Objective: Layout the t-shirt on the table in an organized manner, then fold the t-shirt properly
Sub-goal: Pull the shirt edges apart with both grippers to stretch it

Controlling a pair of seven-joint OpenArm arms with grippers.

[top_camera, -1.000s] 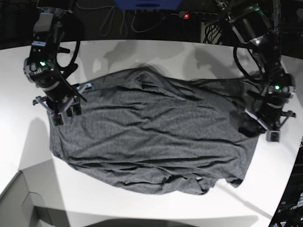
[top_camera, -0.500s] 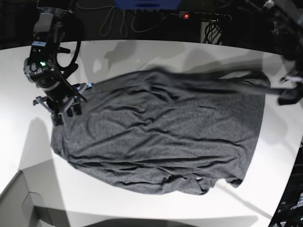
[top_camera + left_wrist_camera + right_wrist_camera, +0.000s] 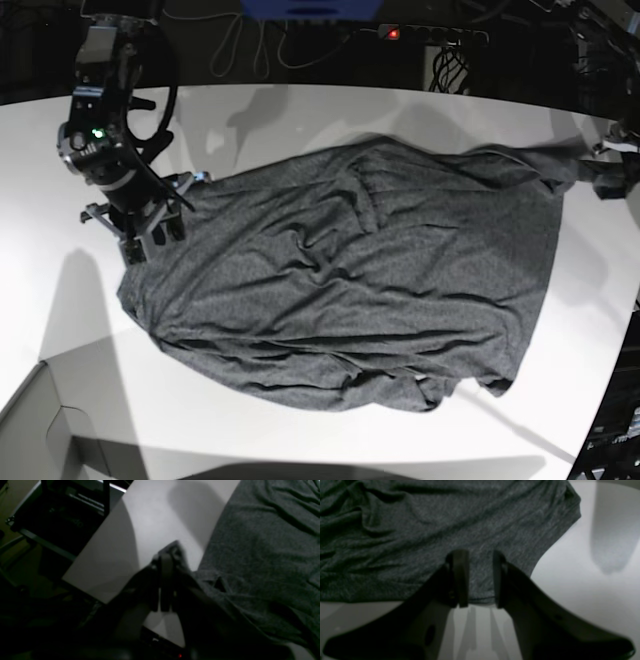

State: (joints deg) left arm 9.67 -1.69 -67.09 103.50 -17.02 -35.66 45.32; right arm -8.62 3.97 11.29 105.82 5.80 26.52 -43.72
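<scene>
The dark grey t-shirt [image 3: 350, 290] lies spread and wrinkled across the white table [image 3: 300, 120]. At the table's right edge in the base view, my left gripper [image 3: 608, 185] holds the shirt's far right corner. In the left wrist view this gripper [image 3: 167, 555] is shut on a pinch of the t-shirt [image 3: 262, 542], which runs off to the right. My right gripper [image 3: 140, 235] hovers at the shirt's left edge. In the right wrist view its fingers [image 3: 460, 577] stand apart over the hem of the t-shirt [image 3: 445, 517], and the cloth between them lies flat.
A grey box corner [image 3: 50, 430] pokes in at the front left. Cables and a red light [image 3: 390, 33] lie behind the table. A dark metal frame [image 3: 62, 517] stands off the table's edge [image 3: 100, 560] near my left gripper.
My left gripper has swung from the shirt's right side out to the table's right edge, pulling that corner taut. The shirt's left edge slid slightly right. The right arm shifted a little.
</scene>
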